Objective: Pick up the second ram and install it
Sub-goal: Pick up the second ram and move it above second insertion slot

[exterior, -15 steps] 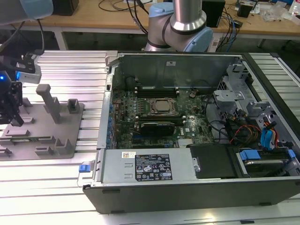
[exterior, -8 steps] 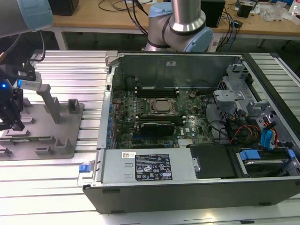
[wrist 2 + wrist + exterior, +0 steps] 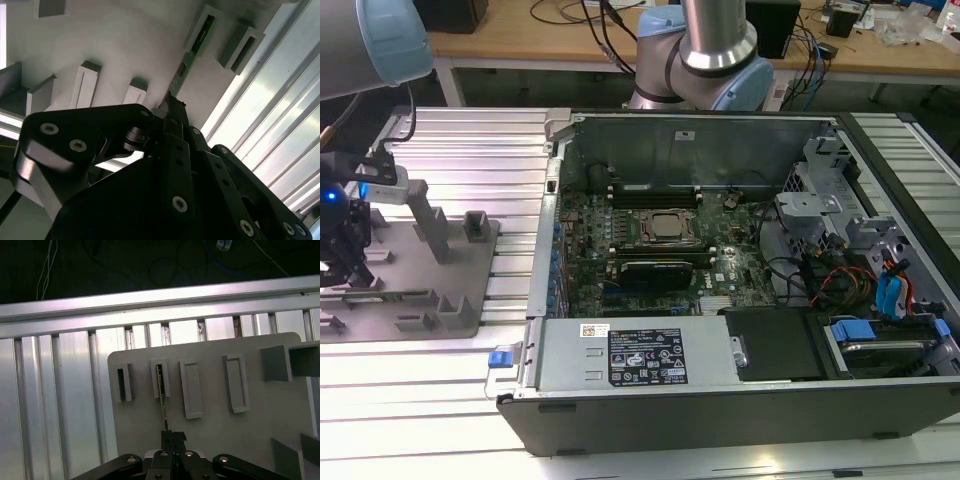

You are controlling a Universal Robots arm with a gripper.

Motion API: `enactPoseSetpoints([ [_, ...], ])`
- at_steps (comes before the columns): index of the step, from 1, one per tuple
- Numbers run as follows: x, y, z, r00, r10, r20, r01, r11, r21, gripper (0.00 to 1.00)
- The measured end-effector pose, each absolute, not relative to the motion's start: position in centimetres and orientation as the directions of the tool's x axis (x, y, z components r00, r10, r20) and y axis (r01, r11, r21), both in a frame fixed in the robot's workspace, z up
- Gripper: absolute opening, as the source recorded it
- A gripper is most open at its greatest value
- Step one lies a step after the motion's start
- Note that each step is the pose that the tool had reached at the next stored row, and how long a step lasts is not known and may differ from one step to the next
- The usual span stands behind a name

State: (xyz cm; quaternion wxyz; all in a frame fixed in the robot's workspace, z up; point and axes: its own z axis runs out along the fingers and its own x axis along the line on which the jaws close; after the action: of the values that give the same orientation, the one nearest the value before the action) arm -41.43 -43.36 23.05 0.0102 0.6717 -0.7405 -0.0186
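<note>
The second ram point(image 3: 162, 400) is a thin green stick seen edge-on, its far end standing in a slot block of the grey tray point(image 3: 210, 435). My gripper point(image 3: 172, 436) is shut on its near end. In the second wrist view the second ram point(image 3: 186, 62) runs from the slot block down to the black fingertips point(image 3: 172, 107) of my gripper point(image 3: 173, 102). In the exterior view my gripper point(image 3: 342, 268) hangs low over the grey tray point(image 3: 470, 300) at the far left, well apart from the open computer case point(image 3: 740, 290).
An upright post point(image 3: 425, 215) rises from the tray close to the gripper. The motherboard point(image 3: 655, 240) with its processor lies in the case, and cables and drive bays point(image 3: 860, 270) fill the exterior view's right. Ribbed aluminium table point(image 3: 470, 150) surrounds the tray.
</note>
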Motion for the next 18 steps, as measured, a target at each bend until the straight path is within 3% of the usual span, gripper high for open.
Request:
enactPoseSetpoints([
  [13,-41.88,-43.37,22.07,-0.017,-1.000,-0.009,-0.999,0.017,0.041,0.08],
  [15,-41.88,-43.37,22.07,-0.017,-1.000,-0.009,-0.999,0.017,0.041,0.14],
  [16,-41.88,-43.37,22.07,-0.017,-1.000,-0.009,-0.999,0.016,0.041,0.21],
  [18,-41.89,-43.37,22.04,-0.017,-1.000,-0.009,-0.999,0.016,0.041,0.21],
])
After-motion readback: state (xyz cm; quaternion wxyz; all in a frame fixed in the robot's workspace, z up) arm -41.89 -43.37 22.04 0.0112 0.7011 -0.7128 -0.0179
